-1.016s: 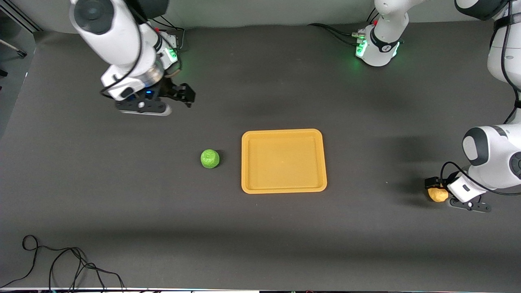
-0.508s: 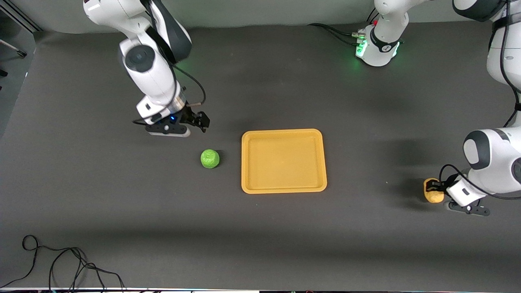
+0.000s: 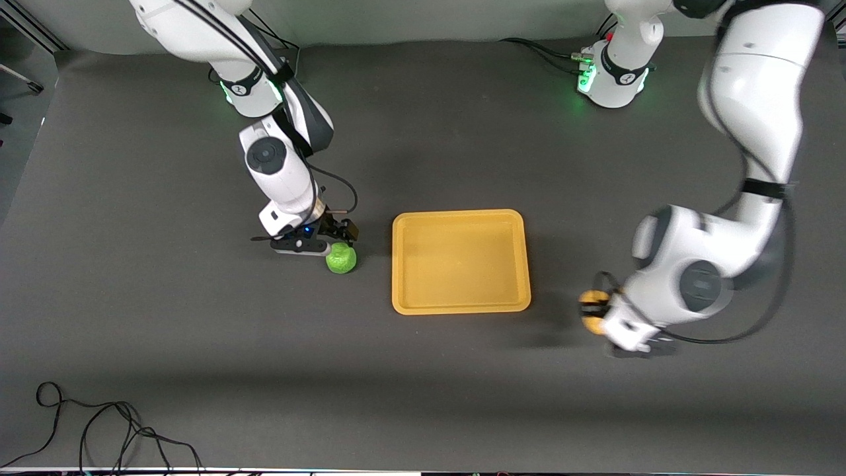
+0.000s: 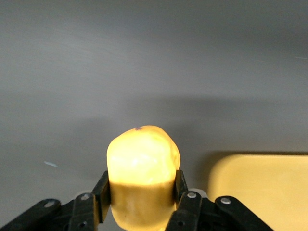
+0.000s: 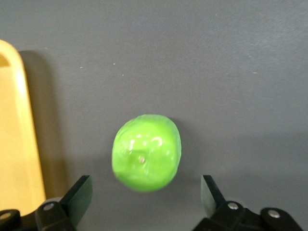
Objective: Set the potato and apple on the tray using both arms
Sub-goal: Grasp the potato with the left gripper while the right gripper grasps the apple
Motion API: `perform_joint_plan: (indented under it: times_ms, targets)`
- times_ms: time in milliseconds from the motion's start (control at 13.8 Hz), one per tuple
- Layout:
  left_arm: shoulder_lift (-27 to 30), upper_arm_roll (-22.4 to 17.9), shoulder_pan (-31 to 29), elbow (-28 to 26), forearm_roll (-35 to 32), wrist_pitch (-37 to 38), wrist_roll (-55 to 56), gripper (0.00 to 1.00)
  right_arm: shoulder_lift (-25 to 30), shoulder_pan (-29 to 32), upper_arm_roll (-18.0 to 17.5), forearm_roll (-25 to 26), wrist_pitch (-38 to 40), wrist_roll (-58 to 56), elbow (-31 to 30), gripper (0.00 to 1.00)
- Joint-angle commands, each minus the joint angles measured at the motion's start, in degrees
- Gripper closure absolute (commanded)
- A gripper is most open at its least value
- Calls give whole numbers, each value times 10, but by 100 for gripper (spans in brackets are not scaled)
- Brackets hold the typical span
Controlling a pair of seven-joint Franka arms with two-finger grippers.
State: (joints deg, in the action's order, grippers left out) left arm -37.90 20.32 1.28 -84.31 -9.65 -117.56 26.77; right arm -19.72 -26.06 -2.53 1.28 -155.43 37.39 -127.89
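Note:
The green apple (image 3: pixel 342 258) lies on the dark table beside the orange-yellow tray (image 3: pixel 461 261), toward the right arm's end. My right gripper (image 3: pixel 338 239) is low over it and open. In the right wrist view the apple (image 5: pixel 147 153) sits just ahead of the gap between the spread fingers (image 5: pixel 79 197), untouched, with the right gripper (image 5: pixel 146 195) around nothing. My left gripper (image 3: pixel 593 304) is shut on the yellow-tan potato (image 3: pixel 592 318) and holds it over the table beside the tray, toward the left arm's end. In the left wrist view the potato (image 4: pixel 143 168) is clamped in the left gripper (image 4: pixel 142 187).
The tray's rim shows in the left wrist view (image 4: pixel 260 185) and in the right wrist view (image 5: pixel 17 144). A black cable (image 3: pixel 99 430) lies looped at the table's near corner, at the right arm's end. Both green-lit bases stand at the table's back edge.
The right gripper has come down from near its base to just over the apple. The left gripper has closed on the potato and carried it toward the tray.

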Motion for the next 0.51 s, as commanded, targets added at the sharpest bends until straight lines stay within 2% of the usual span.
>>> perform_joint_plan:
  times_ms: [0,218,290,363,435]
  targets:
    - [1,-3,48,-15,8,8,51,78,-38,-4,7,23,-38,4,16,0]
    - [5,-3,93,-69,2,-87,137,78,-68,-4,15,25,-81,3,20,0]
    - [9,-4,105,-101,2,-118,144,78,-68,-5,15,25,-81,2,23,23]
    - [27,-4,106,-141,1,-137,144,78,-68,-4,15,25,-80,1,26,51]
    - [43,-4,105,-177,0,-161,143,78,-68,-3,15,26,-78,0,28,63]
